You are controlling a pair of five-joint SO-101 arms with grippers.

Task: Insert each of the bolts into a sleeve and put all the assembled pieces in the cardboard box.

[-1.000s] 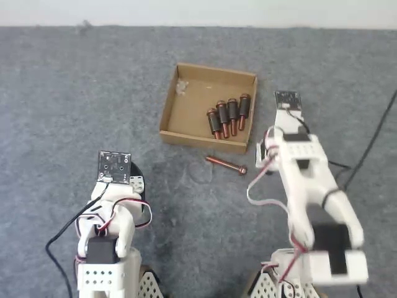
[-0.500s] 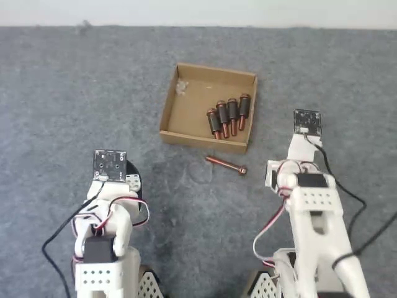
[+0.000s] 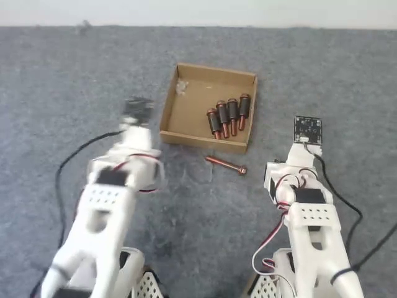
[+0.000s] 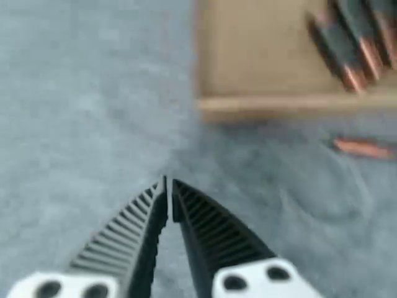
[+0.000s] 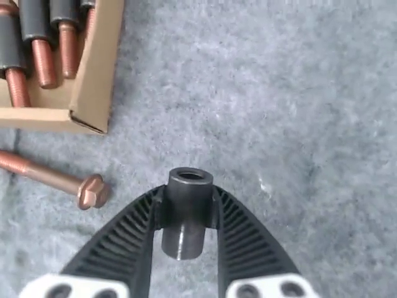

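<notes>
Four assembled pieces point(image 3: 228, 117) in cardboard box point(image 3: 186, 108), toward its 3 o'clock wall. Last bolt point(image 3: 226, 165) on carpet just off box's 6 o'clock. Right gripper point(image 5: 188, 194) clamps sleeve point(image 5: 187, 217) upright. Left gripper point(image 4: 169, 183) closed, seemingly empty. Step: final insertion. Next: left grasps bolt, aligns with sleeve bore.

I see grey carpet point(image 3: 56, 81) covering the table, a white wall point(image 3: 198, 11) along its far edge, and a small fuzzy speck point(image 3: 84, 26) where they meet.
</notes>
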